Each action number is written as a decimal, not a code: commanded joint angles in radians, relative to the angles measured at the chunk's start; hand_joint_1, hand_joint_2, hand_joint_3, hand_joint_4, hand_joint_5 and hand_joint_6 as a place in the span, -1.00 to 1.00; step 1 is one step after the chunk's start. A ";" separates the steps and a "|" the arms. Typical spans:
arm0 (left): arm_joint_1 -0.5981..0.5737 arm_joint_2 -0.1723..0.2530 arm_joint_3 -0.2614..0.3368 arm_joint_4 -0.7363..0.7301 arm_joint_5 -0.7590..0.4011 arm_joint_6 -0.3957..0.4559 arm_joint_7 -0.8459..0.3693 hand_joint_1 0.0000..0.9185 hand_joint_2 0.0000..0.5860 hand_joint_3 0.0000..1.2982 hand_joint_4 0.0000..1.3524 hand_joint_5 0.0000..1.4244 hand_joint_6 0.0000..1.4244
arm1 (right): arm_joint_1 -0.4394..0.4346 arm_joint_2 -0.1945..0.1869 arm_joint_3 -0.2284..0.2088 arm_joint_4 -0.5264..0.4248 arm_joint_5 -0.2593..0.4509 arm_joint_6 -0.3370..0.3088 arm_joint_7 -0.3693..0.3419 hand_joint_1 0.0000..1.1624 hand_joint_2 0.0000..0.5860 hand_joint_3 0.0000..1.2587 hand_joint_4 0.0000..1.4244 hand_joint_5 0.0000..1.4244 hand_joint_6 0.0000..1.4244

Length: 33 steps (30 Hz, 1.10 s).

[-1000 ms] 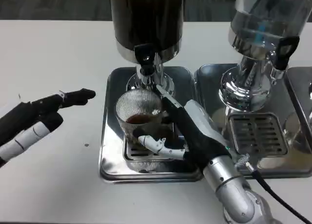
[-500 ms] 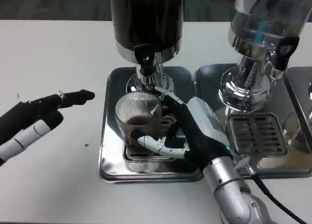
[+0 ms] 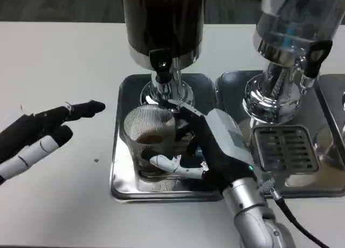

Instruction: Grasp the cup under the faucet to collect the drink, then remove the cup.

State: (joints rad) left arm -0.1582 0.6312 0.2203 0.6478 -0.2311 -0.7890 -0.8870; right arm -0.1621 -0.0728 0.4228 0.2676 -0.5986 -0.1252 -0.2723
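1. I see my right robot hand (image 3: 207,145) wrapped around the cup (image 3: 150,143), grasping it: dark fingers go behind its far side and a white finger (image 3: 171,164) curls across the front near its base.
2. The cup is a clear ribbed glass with a little dark brown drink in the bottom. It sits upright over the drip tray (image 3: 121,167), just below the faucet (image 3: 161,70) of the dark dispenser (image 3: 161,21). I cannot tell whether its base touches the tray or is lifted off it.
3. The faucet has a black lever on top and a chrome spout pointing down toward the cup's rim. I see no stream running from it.
4. My left robot hand (image 3: 38,137) is held well above the white surface (image 3: 59,59), well apart from the tray on its left. It is released, grasping nothing, with its dark fingers stretched out toward the tray and loosely spread.
5. On the right stands a second dispenser (image 3: 294,21) with a clear body, a chrome stand and its own black-handled tap, above a second tray (image 3: 232,81) with a slotted grate (image 3: 283,148).
6. A black cable (image 3: 302,226) runs from my right wrist toward the lower right corner.
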 commanded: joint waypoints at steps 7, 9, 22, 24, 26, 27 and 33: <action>0.021 0.020 0.000 -0.017 0.013 -0.018 0.018 -1.00 -0.36 -0.66 -0.77 -0.82 -0.87 | 0.021 0.005 0.003 -0.004 -0.010 -0.030 -0.042 0.17 -0.20 -0.40 -0.36 -0.13 0.30; 0.021 0.021 0.000 -0.017 0.013 -0.018 0.017 -1.00 -0.36 -0.67 -0.77 -0.82 -0.87 | 0.028 0.004 -0.001 -0.008 -0.009 -0.034 -0.051 0.17 -0.20 -0.39 -0.36 -0.11 0.32; 0.012 0.020 -0.009 -0.008 0.017 -0.016 0.013 -1.00 -0.34 -0.68 -0.77 -0.83 -0.87 | 0.064 -0.002 -0.023 -0.046 -0.012 -0.043 -0.083 0.17 -0.24 -0.34 -0.33 -0.08 0.36; 0.009 0.019 -0.011 -0.006 0.017 -0.015 0.013 -1.00 -0.34 -0.68 -0.77 -0.83 -0.87 | 0.069 -0.003 -0.026 -0.053 -0.013 -0.046 -0.088 0.18 -0.23 -0.34 -0.31 -0.07 0.38; 0.007 0.018 -0.012 -0.005 0.017 -0.015 0.012 -1.00 -0.34 -0.68 -0.77 -0.83 -0.87 | 0.071 -0.005 -0.029 -0.059 -0.017 -0.045 -0.092 0.18 -0.23 -0.34 -0.30 -0.07 0.38; 0.006 0.018 -0.013 -0.005 0.018 -0.015 0.012 -1.00 -0.34 -0.68 -0.77 -0.83 -0.87 | 0.073 -0.006 -0.033 -0.063 -0.016 -0.045 -0.093 0.18 -0.23 -0.34 -0.30 -0.07 0.38; 0.001 0.018 -0.018 -0.001 0.020 -0.015 0.010 -1.00 -0.34 -0.68 -0.78 -0.83 -0.87 | 0.086 -0.011 -0.053 -0.091 -0.015 -0.038 -0.095 0.18 -0.26 -0.32 -0.30 -0.05 0.41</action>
State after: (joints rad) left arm -0.1528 0.6338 0.2132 0.6410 -0.2241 -0.7922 -0.8806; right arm -0.0805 -0.0862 0.3876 0.2218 -0.6105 -0.1503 -0.3375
